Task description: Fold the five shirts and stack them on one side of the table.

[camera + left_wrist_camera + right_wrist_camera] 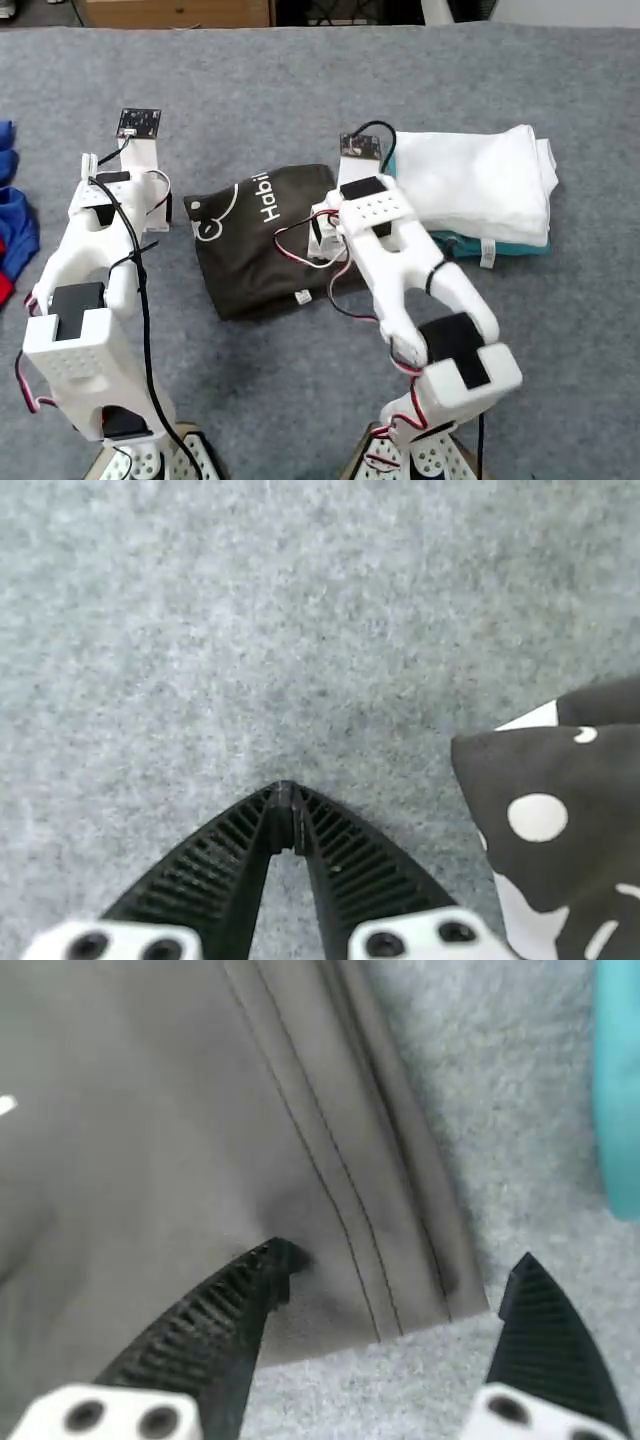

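- Right gripper [405, 1260] spread astride folded black printed shirt's [262, 240] 3 o'clock edge, likely for a pinch.
- Left gripper [287, 792] pressed together, empty, parked at 9 o'clock.
- White-on-teal folded stack [470, 180], 2 o'clock: probable destination.

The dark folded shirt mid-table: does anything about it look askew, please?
Yes: the black folded shirt with white print lies at a slant to, and apart from, the white folded shirt stacked on the teal folded shirt beside it.
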{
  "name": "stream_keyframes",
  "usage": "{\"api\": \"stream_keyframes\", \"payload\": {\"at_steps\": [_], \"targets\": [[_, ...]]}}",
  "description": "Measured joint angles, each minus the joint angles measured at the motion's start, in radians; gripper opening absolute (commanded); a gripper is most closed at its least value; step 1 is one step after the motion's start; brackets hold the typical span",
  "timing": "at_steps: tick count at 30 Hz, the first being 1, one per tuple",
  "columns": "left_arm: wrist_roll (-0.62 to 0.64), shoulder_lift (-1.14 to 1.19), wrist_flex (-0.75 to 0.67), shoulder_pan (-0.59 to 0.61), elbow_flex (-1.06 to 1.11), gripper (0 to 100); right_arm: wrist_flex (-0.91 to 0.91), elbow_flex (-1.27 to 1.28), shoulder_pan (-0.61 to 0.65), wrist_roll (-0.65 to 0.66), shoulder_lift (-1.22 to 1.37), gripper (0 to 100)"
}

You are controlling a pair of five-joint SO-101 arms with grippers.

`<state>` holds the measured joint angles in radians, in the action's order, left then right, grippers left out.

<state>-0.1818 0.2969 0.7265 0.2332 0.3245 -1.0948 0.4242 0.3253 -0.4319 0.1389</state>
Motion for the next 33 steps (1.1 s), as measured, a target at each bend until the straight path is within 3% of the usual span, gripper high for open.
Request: {"api": "stream_keyframes", "payload": {"at_steps": [16, 24, 33], "targets": [[0.000, 0.000, 0.000, 0.000, 0.000, 3, -0.002, -0.129, 0.003, -0.061, 0.201, 33.1], [0.000, 0.005, 0.020, 0.000, -0.014, 3, -0.003, -0.129, 0.000, -0.026, 0.201, 1.9], [0.000, 0.006, 0.020, 0.002, -0.017, 3, -0.025, -0.129, -0.005, 0.009, 0.189, 1.5]]}}
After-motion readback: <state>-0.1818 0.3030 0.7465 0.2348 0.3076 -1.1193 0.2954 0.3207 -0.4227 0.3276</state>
